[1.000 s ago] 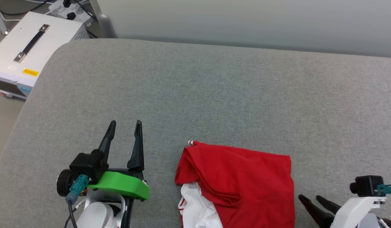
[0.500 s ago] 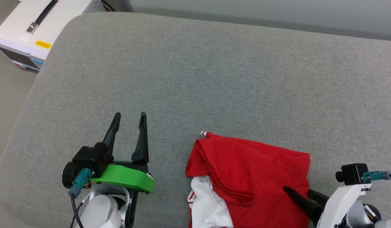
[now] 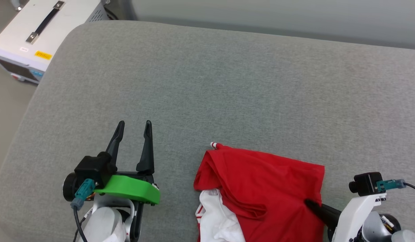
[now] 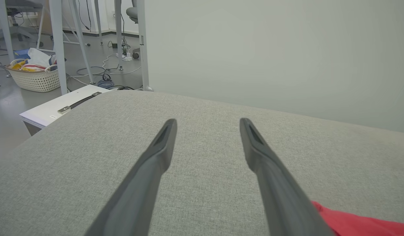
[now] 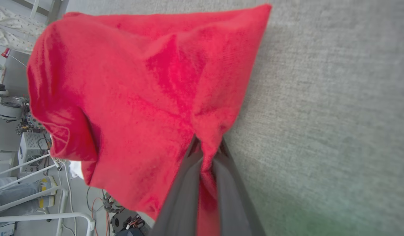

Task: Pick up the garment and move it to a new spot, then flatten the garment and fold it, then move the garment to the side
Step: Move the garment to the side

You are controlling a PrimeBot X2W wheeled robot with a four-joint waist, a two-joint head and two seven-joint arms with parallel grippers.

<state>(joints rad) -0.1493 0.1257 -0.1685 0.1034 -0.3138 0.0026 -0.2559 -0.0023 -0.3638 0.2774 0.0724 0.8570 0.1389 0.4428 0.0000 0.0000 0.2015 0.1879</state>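
Observation:
The garment (image 3: 261, 188), a red shirt with a white sleeve showing at its lower left, lies crumpled at the near edge of the grey cushioned surface (image 3: 227, 84). My right gripper (image 3: 310, 203) is shut on a pinch of red cloth near the garment's right edge; in the right wrist view the fabric (image 5: 139, 91) bunches up between the two closed fingers (image 5: 184, 183). My left gripper (image 3: 133, 126) stands open over bare grey surface to the left of the garment, nothing between its fingers (image 4: 159, 150). A red corner of the garment (image 4: 359, 223) shows at the lower right of the left wrist view.
A white equipment box (image 3: 36, 37) with a black handle sits beyond the surface's far left corner. A pale wall (image 3: 278, 13) runs behind the surface. A wicker basket (image 4: 33, 77), table legs and cables stand on the floor further off.
My right gripper has slid left onto the garment's right edge and closed on the red cloth, pulling it into a fold. The head camera has shifted. The left gripper stays open.

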